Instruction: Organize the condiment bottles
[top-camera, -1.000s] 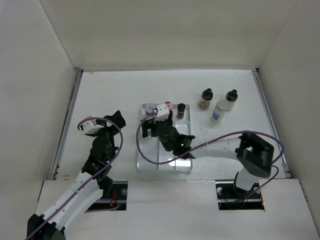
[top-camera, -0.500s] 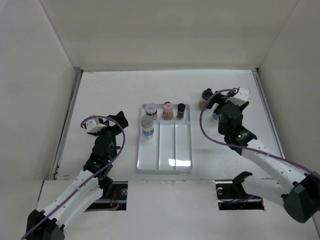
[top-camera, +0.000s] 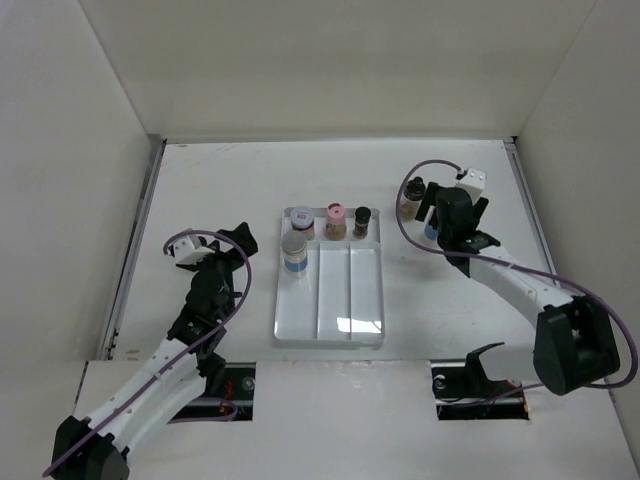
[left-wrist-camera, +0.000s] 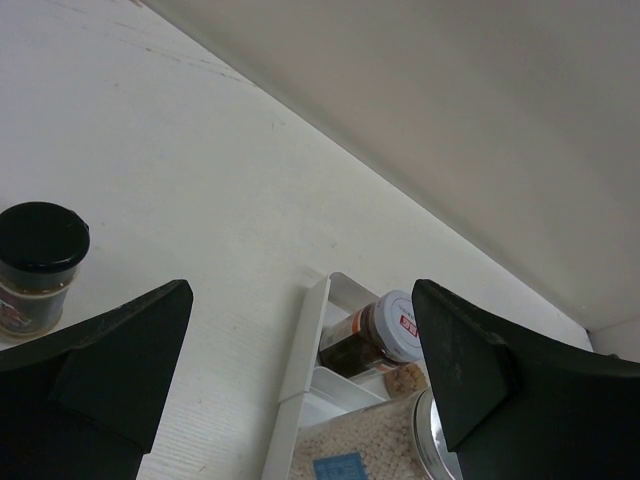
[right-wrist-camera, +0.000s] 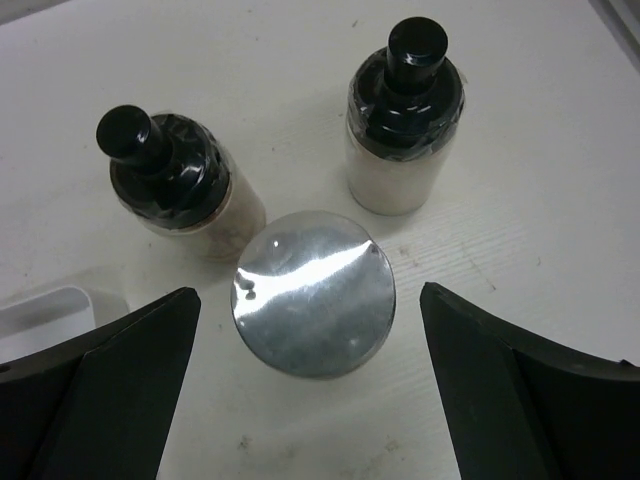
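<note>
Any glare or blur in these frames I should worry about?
Top external: glare patch on the tray, near end. Right wrist: silver cap mirrors the light; black-capped bottles behind it are sharp. Left wrist: fingers are dark, soft silhouettes; black-lid jar is sharp.

On my feed there's a white divided tray (top-camera: 350, 290) sitting mid-table, three long lanes running away from the near edge, with a bit of glare at its close end. It's on a white table (top-camera: 220, 180), scuffed in spots, and plain white walls (top-camera: 330, 60) box it in left, back and right.
</note>
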